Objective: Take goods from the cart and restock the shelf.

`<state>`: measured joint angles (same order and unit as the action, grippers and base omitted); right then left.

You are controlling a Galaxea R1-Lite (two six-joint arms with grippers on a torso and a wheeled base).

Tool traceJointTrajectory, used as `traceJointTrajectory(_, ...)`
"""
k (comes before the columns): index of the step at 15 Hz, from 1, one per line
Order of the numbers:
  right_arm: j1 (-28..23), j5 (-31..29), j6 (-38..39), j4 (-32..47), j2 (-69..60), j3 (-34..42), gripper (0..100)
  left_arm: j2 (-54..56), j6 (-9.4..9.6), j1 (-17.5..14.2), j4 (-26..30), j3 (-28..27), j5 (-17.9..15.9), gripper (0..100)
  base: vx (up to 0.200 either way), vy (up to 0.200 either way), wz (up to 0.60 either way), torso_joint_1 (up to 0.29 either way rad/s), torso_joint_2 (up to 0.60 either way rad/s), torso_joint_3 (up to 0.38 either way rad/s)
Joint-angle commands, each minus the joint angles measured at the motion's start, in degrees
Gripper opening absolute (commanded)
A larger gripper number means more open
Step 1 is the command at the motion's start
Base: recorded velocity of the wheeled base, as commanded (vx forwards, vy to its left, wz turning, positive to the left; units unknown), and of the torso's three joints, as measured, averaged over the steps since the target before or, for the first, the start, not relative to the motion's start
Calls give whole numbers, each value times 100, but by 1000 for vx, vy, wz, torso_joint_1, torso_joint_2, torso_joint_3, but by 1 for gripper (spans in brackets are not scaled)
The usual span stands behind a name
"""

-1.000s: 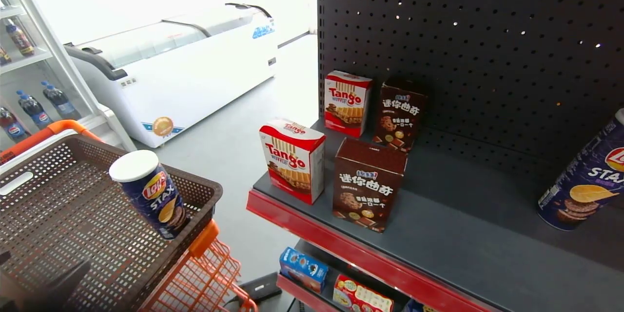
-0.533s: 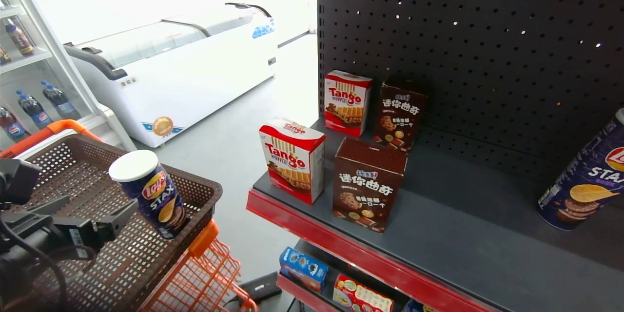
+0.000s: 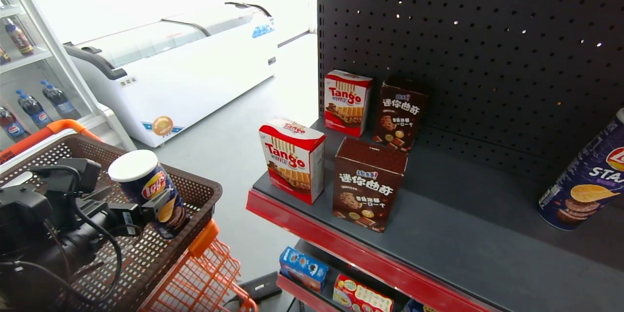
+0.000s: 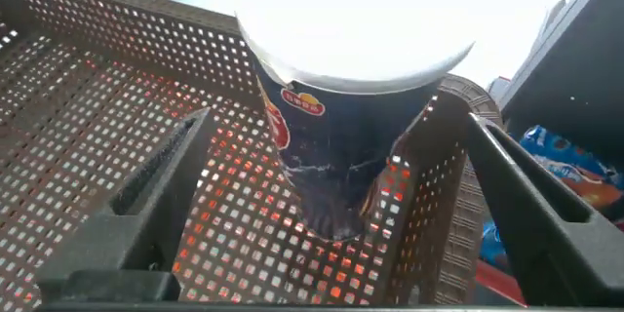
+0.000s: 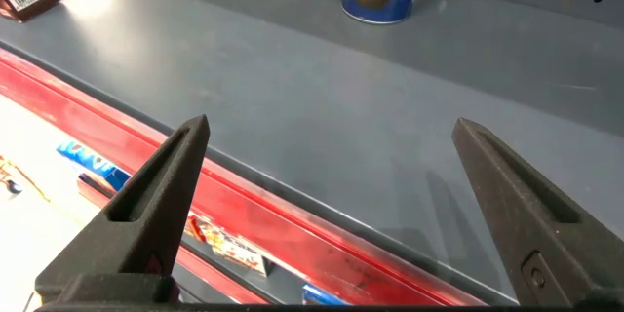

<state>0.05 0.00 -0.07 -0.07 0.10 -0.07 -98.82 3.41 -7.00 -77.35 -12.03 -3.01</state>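
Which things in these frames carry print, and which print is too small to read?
Left can: large logo on its side.
Red-and-white boxes: large lettering on the front.
Brown boxes: white characters on the front.
Right can: logo, partly cut off.
Freezer sticker: too small to read.

Beyond the left claw [image 3: 139,200], farther from the robot, a white chest freezer [image 3: 195,78] with a curved glass lid stands on the grey floor [image 3: 229,151]. Off to the claw's left and behind it, a glass-fronted cooler [image 3: 24,61] holds dark cola bottles [image 3: 30,106]. Well to the claw's right stand two red-and-white wafer boxes [image 3: 292,158] and two brown biscuit boxes [image 3: 368,183], all upright. Lower down lie a blue packet [image 3: 302,267] and a red packet [image 3: 363,297].
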Motion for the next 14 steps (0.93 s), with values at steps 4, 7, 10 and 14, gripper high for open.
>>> traceJointTrajectory(4, 4, 0, -1, -1, -1, -1, 100, -1140, 1, 5, -544, -423, 2, 100, 0, 0, 0, 0, 0, 0)
traceJointTrajectory(7, 4, 0, -1, -1, -1, -1, 100, -1491, -7, -3, -747, -713, 11, 100, 0, 0, 0, 0, 0, 0)
traceJointTrajectory(10, 4, 0, -1, -1, -1, -1, 100, -1773, -43, 14, -808, -976, 11, 0, 0, 0, 0, 0, 0, 0)
traceJointTrajectory(14, 4, 0, -1, -1, -1, -1, 100, -1808, -16, 93, -747, -1346, 11, 0, 0, 0, 0, 0, 0, 0)
